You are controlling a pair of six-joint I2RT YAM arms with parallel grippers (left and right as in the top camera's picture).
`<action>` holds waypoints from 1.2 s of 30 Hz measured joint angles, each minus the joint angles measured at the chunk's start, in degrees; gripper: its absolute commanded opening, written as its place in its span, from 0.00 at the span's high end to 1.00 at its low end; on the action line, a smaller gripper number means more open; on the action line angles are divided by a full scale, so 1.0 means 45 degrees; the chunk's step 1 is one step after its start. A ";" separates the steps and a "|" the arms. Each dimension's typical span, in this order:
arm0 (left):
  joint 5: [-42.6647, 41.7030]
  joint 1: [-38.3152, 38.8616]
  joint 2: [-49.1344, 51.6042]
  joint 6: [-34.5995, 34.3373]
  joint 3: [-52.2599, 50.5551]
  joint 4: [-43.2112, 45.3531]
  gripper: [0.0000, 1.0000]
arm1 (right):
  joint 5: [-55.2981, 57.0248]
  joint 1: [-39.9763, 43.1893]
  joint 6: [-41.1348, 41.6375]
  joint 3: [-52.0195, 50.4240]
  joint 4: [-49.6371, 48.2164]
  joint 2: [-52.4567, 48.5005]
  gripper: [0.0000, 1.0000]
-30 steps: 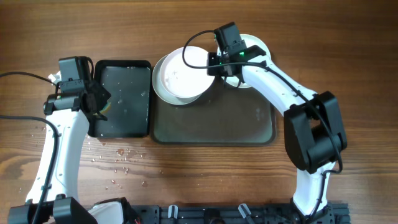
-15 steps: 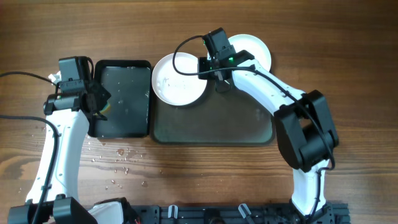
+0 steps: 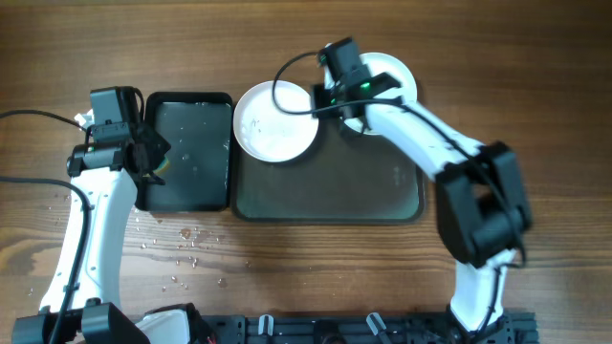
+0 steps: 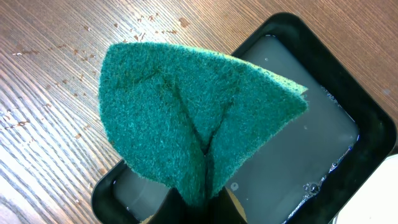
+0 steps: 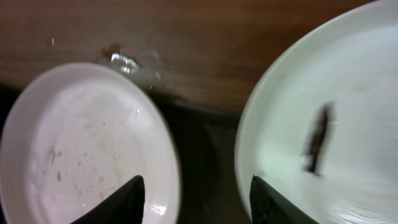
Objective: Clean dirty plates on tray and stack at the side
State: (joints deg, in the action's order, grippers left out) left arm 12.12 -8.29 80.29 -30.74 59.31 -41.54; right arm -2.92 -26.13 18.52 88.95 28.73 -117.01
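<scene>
While the right gripper (image 3: 350, 117) hangs at the far edge of the tray (image 3: 325, 186), overhead shows two white plates either side of it. The wet plate (image 3: 277, 134) sits at the tray's far-left corner, overhanging the rim. The smudged plate (image 3: 397, 75) lies further right, over the tray's far-right corner, partly hidden by the arm. No third plate in view. The left gripper (image 3: 143, 153) is well apart to the left, over the small black tray (image 3: 186, 97).

Left wrist: the left gripper (image 4: 199, 208) is pinched on a folded green sponge (image 4: 193, 118), above the small black tray (image 4: 314, 43), which holds water.

Right wrist: the right gripper (image 5: 200, 199) is spread wide, nothing between the fingers (image 5: 134, 199). The wet plate (image 5: 81, 143) is to its left with droplets. The smudged plate (image 5: 323, 93) is to its right, with a dark smudge (image 5: 317, 146) mid-plate.

Likely step: take the smudged plate for wiping. To do it well, bite the rim only, one finger under and one over, clear of the smudge. Don't knock the wet plate. Set it flat within the sponge's reach.
</scene>
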 measured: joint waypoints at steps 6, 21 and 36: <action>0.0000 0.0000 0.0000 0.0000 0.0000 -0.0005 0.96 | 0.0729 0.1506 -0.0219 0.0097 0.1166 0.1457 0.39; -0.0010 0.0000 0.0000 0.0000 0.0000 -0.0005 0.96 | 0.1234 0.4255 -0.1569 -0.1321 0.1525 0.1423 0.51; -0.0034 0.0000 0.0000 0.0000 0.0000 0.0000 0.96 | 0.0879 0.4483 -0.1676 -0.2705 -0.1375 0.1423 0.61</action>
State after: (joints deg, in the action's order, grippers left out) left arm 11.97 -8.29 80.29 -30.74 59.31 -41.54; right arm 1.04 -5.96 10.98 76.77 22.55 -110.61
